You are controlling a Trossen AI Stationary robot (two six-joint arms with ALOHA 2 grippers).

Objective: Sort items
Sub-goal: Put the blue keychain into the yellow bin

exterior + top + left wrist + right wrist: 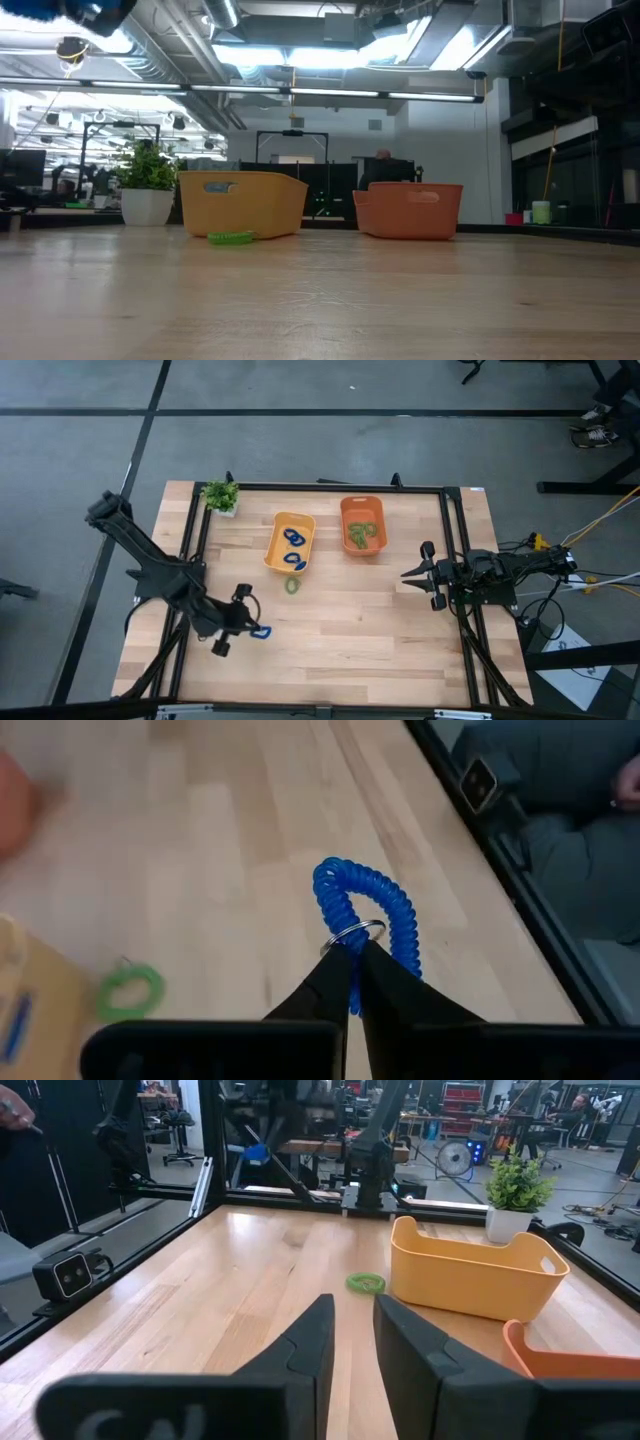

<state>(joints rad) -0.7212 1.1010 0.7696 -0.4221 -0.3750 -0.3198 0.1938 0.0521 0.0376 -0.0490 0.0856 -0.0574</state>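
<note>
Yellow-orange bin (290, 543) holding blue coil rings (293, 537); orange bin (362, 525) holding green ones (358, 538) — left gripper (252, 630) clamped on blue coil ring (365, 910), right gripper (410, 574) slightly parted, empty.

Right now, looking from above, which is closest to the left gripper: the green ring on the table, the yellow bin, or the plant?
1. Green ring, on the table just ahead of the left gripper.
2. Yellow bin, right behind the ring.
3. Plant, at the far corner.
</note>
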